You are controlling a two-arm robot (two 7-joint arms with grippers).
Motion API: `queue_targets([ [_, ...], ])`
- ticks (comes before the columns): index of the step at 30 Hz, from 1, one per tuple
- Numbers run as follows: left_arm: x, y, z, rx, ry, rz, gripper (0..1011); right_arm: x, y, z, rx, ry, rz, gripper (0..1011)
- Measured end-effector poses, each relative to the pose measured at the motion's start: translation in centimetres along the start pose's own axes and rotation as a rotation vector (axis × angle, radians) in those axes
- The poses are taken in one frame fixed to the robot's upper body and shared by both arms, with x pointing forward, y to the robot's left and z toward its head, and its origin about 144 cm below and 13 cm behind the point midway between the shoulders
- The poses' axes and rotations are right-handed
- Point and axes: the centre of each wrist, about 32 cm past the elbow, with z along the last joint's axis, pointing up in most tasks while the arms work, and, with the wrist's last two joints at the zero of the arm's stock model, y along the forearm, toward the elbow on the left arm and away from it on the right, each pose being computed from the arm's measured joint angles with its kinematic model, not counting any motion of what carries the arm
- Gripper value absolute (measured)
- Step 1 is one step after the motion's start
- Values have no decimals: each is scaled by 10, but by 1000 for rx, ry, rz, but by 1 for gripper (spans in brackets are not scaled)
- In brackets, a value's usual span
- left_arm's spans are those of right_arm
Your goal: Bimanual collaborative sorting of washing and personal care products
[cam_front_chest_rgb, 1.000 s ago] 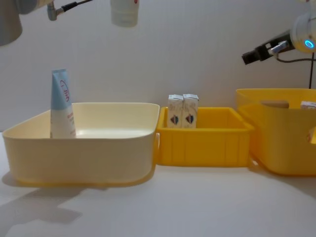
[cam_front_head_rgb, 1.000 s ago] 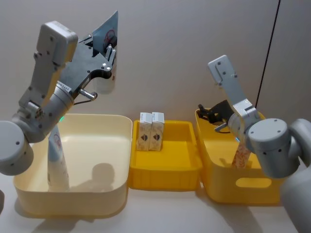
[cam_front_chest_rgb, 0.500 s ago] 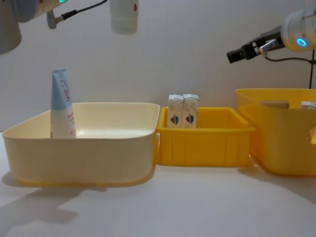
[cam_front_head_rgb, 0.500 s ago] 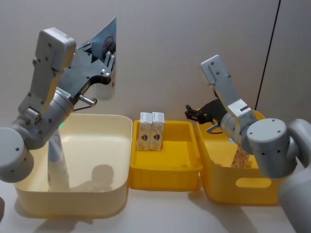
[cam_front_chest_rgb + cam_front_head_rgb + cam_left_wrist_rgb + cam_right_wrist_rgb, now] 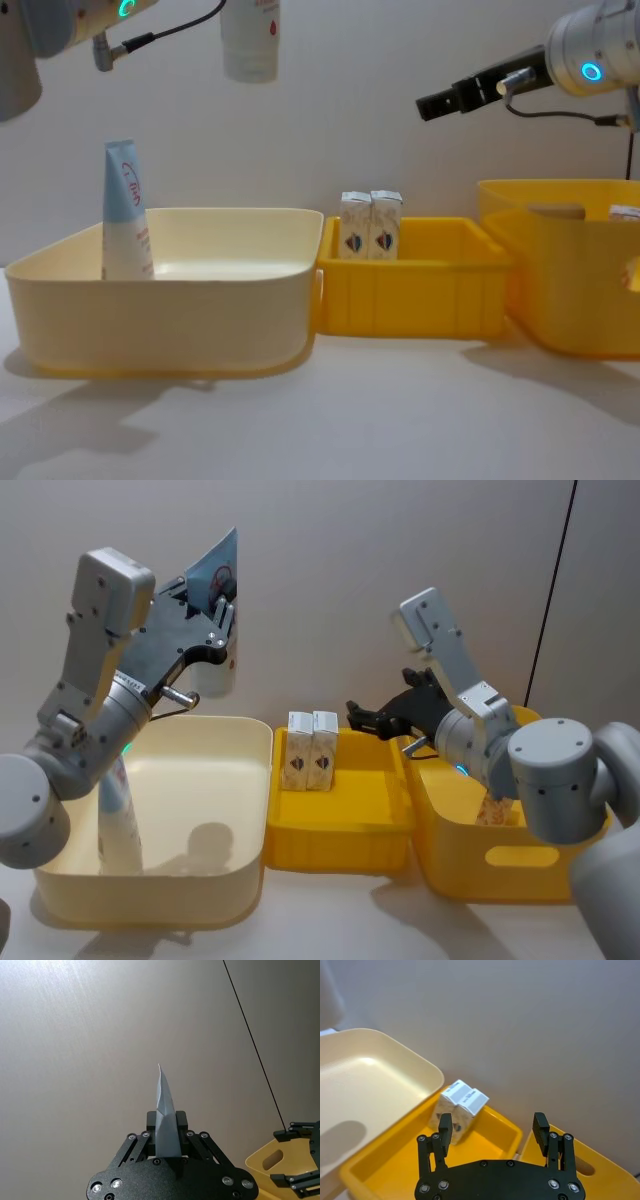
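At the far left we see a cream bin (image 5: pixel 245 723), and in its near left corner a tube (image 5: pixel 118 820) stands upright, blue crimped end up, leaning against the left wall. High above the far side of this bin hangs the left gripper (image 5: pixel 222 615). Its fingers are clamped on a second tube (image 5: pixel 212 670), gripped at the flattened upper part. The blue crimp with its red logo points up and the white body hangs down, well clear of the bin. In the left wrist view the crimped end rises edge-on between the closed fingers.

Just right of the cream bin, touching it, sits a shallow yellow tray (image 5: pixel 340 845). Two cartons (image 5: pixel 311 750) stand upright side by side in its far left corner, touching each other, emblems facing us.

Further right, the right gripper (image 5: pixel 365 718) hovers above the tray's far right edge, pointing left toward the cartons and apart from them. Its fingers are spread wide and hold nothing, as the right wrist view shows plainly.

At the far right stands a deeper yellow bin (image 5: pixel 500 860), just beside the tray. Something pale (image 5: pixel 497 808) leans inside it behind the right arm, and we cannot tell what it is.
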Motion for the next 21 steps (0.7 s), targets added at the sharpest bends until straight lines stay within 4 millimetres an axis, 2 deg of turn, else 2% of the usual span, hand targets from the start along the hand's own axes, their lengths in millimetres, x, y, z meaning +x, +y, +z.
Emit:
queue_targets([
  [21, -4, 1, -4, 14, 23, -12, 221, -1, -18, 15, 53, 61, 325, 1001],
])
